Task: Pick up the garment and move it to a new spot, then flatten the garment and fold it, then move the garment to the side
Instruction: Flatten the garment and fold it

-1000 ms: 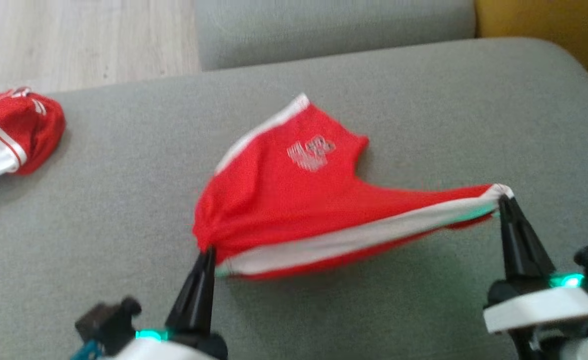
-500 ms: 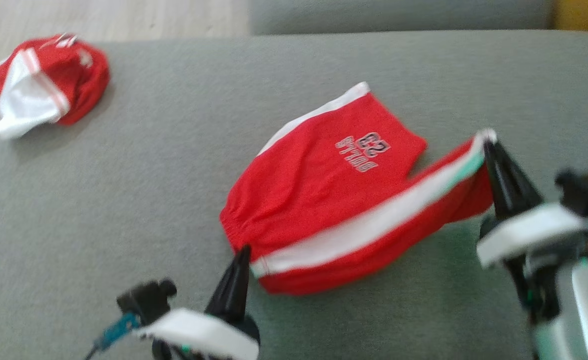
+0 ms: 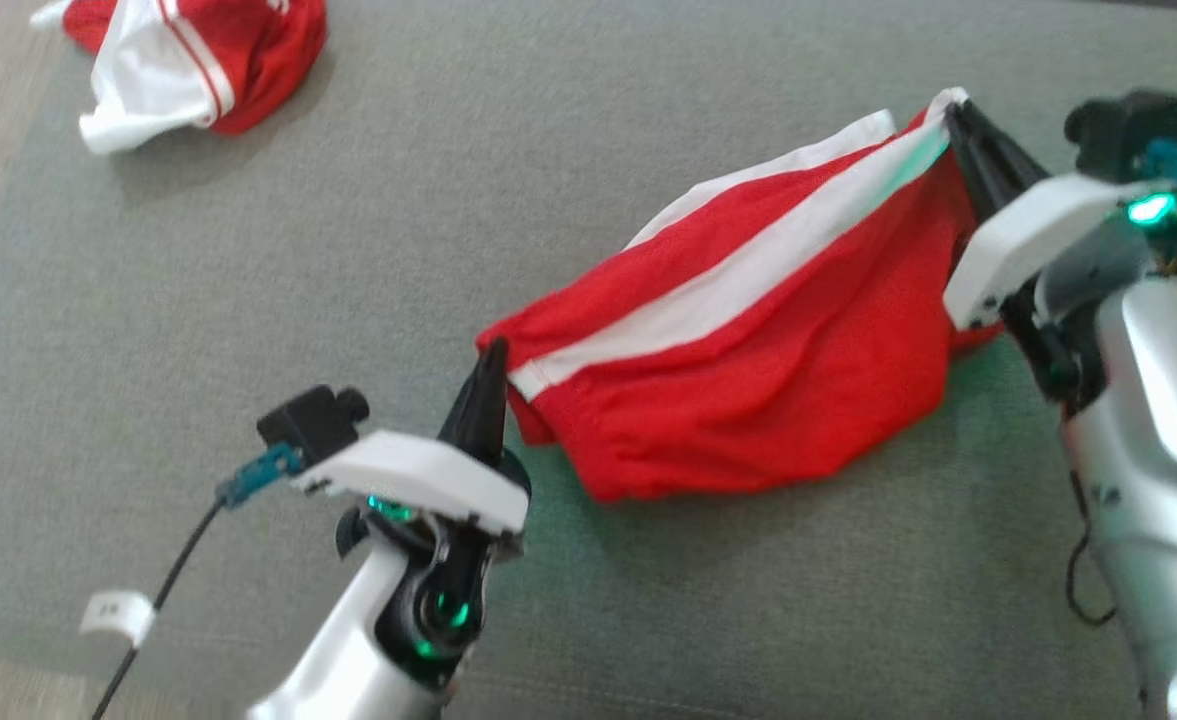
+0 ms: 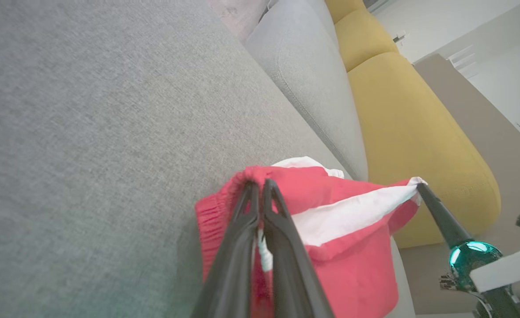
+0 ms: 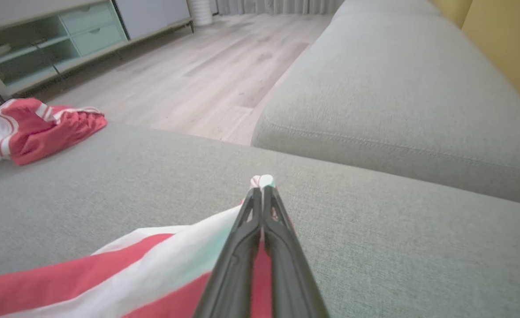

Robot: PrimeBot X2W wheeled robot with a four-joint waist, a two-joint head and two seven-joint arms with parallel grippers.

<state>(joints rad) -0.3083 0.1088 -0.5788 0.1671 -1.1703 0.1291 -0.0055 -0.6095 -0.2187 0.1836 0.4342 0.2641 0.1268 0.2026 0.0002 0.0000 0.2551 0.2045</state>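
Note:
The garment [image 3: 748, 370], red shorts with a white side stripe, hangs stretched between my two grippers over the grey sofa cushion [image 3: 348, 260]. My left gripper [image 3: 493, 350] is shut on the waistband corner at the lower left; the left wrist view shows its fingers pinching the red elastic edge [image 4: 224, 207]. My right gripper [image 3: 953, 108] is shut on the white-trimmed leg hem at the upper right, the hem tip poking past its fingertips [image 5: 262, 181]. The garment's lower fold sags onto the cushion, and its printed side is hidden.
A second red-and-white garment [image 3: 198, 55] lies crumpled at the cushion's far left corner. A grey sofa section [image 5: 396, 97] and a yellow cushion [image 4: 410, 132] lie beyond. Wooden floor [image 5: 189, 70] and a low cabinet [image 5: 43, 44] stand past the edge.
The head camera has swung. Both grippers kept their hold and lowered the shorts, the right one sweeping sideways and folding the near half over the printed side, which no longer shows.

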